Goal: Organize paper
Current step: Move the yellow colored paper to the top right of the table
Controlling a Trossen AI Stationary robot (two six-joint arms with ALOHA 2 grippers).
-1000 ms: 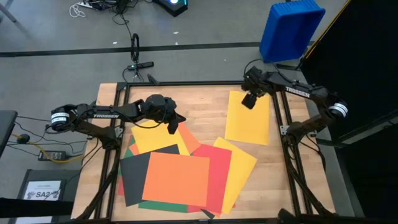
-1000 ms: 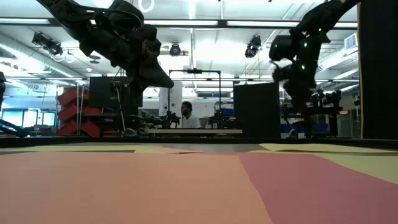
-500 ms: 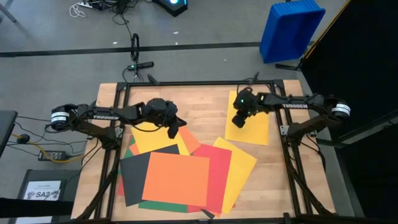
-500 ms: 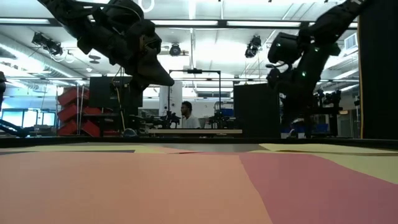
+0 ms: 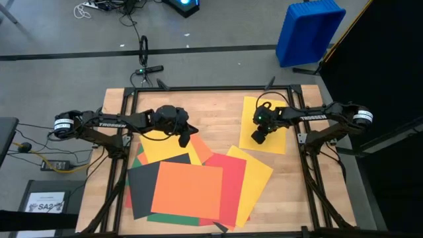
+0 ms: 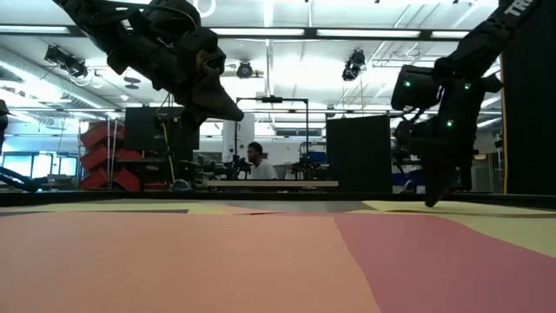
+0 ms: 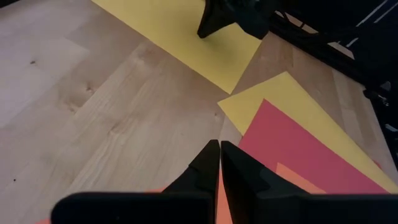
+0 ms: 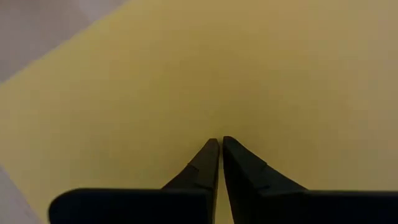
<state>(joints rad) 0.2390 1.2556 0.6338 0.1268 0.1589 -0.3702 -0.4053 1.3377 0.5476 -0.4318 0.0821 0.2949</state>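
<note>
Where right hand (image 5: 258,137) presses, yellow paper (image 5: 272,141) beneath

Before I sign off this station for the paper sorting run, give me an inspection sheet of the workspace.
Surface: wooden table in a black frame.
Job's things: lone yellow sheet at the right rear; overlapping pile of yellow, orange, red, green and dark sheets at the left front.
Clutter: nothing seen on the table.
Grippers: right tool shut, tips down at the lone yellow sheet; left tool shut, above the pile's rear edge.
Cables: loose cables on the floor behind the table.
Surroundings: blue bin on the floor; white "SA2" sheet beside the table; a person seated far behind.
</note>
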